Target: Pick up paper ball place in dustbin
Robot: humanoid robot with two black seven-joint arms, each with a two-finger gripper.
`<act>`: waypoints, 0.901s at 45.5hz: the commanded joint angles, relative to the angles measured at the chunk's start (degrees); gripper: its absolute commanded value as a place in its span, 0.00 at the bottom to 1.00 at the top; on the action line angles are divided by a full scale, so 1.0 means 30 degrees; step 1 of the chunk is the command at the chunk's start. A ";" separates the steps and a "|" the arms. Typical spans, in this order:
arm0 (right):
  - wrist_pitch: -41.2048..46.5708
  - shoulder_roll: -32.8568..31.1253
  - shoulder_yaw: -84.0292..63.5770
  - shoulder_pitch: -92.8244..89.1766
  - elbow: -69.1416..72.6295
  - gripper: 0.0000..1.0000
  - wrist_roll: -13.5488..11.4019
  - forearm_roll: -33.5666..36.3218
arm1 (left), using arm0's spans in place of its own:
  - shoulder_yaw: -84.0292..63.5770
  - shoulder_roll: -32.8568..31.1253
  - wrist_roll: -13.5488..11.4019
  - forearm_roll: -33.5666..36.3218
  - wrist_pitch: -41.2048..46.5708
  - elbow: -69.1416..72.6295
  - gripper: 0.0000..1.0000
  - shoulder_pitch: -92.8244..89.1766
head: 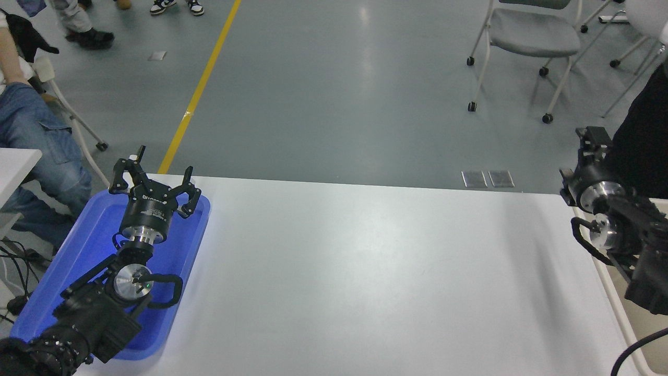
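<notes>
Left gripper (156, 180): hovering over the blue tray (78, 245), fingers spread apart.
Right gripper (592, 138): hanging above the dustbin (608, 284) rim; finger state unclear.
Paper ball: not showing anywhere.

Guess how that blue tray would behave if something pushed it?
The tray looks like thin, shallow plastic, so it is probably light. On the smooth table it would likely slide rather than tip. Its rim may flex if pinched.
</notes>
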 commanded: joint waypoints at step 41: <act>0.3469 0.2125 0.9040 -0.4805 0.3483 1.00 0.1481 -0.0017 | 0.0000 0.0000 0.0000 0.0000 0.0000 0.0000 1.00 -0.0001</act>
